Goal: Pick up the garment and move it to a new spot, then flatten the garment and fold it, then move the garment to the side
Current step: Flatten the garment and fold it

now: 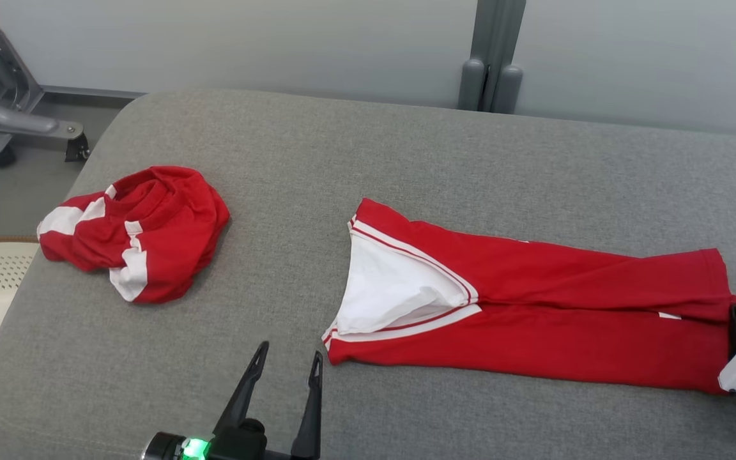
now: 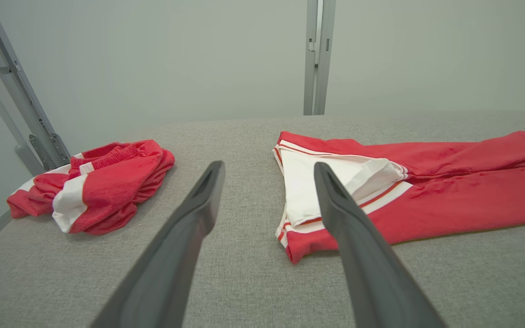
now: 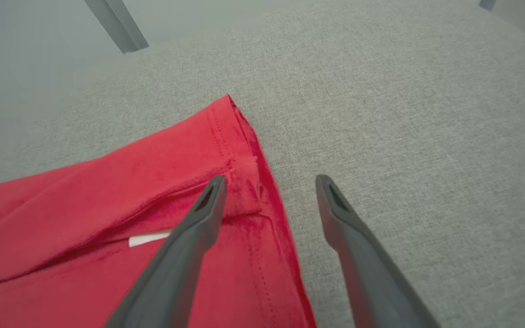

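Reviewer: Position of the long red fabric garment with white trim (image 1: 566, 306)?

Annotator: Flat on the grey padded fabric surface (image 1: 406, 140), in the right half of the head view. Well apart from the crumpled red-and-white cloth bundle (image 1: 144, 230) on the left.

Reviewer: Long axis?

Annotator: Left to right across the robot's front, slightly slanted, with the right end a bit nearer the robot. The wide end with the white panel (image 1: 387, 287) and striped edges points to the robot's left, toward the middle of the surface. The stitched red hem end points right, almost at the frame edge.

Reviewer: Left claw?

Annotator: The left gripper (image 1: 289, 351) is at the bottom of the head view, fingers spread, released, nothing between them. Tips are just beside the garment's near left corner, not on it. Its wrist view looks along the surface at the white-panel end.

Reviewer: Right claw?

Annotator: The right gripper (image 3: 270, 180) is at the hem end, jaws wide, nothing pinched. In the right wrist view one finger is over the red hem and the other over bare grey fabric, with the hem edge running between them. Cannot tell whether a finger touches the cloth.
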Motion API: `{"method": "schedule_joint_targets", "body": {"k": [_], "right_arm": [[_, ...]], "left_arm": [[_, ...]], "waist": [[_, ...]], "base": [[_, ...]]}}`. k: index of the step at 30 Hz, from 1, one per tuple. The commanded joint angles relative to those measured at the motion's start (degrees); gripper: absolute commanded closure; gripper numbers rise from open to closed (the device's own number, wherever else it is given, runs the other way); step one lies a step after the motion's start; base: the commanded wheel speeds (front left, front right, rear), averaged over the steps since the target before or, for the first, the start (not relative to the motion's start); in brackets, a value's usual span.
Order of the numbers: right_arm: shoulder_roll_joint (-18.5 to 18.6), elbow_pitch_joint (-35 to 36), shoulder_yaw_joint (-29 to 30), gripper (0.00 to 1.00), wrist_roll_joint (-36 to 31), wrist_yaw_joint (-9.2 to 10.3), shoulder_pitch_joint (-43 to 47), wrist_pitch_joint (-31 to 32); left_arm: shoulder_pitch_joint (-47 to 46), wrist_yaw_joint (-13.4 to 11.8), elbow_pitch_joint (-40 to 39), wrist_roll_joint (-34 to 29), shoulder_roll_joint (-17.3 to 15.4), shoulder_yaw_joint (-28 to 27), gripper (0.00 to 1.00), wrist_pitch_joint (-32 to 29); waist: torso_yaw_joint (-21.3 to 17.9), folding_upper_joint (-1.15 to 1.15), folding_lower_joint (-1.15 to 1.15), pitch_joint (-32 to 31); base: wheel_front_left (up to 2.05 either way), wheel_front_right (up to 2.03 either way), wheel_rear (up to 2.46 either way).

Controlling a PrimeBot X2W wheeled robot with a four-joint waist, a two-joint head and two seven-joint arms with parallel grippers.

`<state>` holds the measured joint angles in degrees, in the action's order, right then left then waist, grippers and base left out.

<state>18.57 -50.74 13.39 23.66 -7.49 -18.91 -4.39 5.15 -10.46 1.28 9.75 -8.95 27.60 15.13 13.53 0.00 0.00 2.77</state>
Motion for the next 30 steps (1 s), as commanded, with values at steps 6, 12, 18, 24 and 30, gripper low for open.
{"method": "schedule_joint_targets", "body": {"k": [6,12,18,24,30], "right_arm": [[0.64,-5.87,1.54,0.0,-2.16,0.01,-3.66,0.66],[0.39,-10.37,1.51,0.7,-2.56,0.02,-5.08,1.31],[2.61,-11.78,-1.12,1.0,-4.2,0.14,-4.26,0.55],[7.71,-10.45,-2.55,1.0,-9.18,0.1,-6.93,-2.21],[12.66,-7.82,-2.64,1.0,-14.61,0.06,-9.97,-2.68]], "left_arm": [[-1.57,2.33,0.24,-2.55,1.59,-0.27,0.0,0.01],[-2.27,3.31,0.46,-4.17,2.35,-0.89,0.0,0.01],[-2.33,3.75,0.4,-5.1,3.02,-1.93,0.0,0.01],[-2.64,3.55,-0.22,-5.77,3.01,-4.01,0.0,0.01],[-2.85,3.91,-0.53,-6.38,2.42,-5.45,0.0,0.01]], "waist": [[1.91,0.0,0.0,3.62],[2.18,0.0,0.0,5.26],[1.73,0.0,0.0,5.95],[-0.42,0.0,0.0,6.59],[-3.02,0.0,0.0,6.92]], "base": [[0.0,0.0,0.0],[0.0,0.0,0.0],[0.0,0.0,0.0],[0.0,0.0,0.0],[0.0,0.0,0.0]]}}
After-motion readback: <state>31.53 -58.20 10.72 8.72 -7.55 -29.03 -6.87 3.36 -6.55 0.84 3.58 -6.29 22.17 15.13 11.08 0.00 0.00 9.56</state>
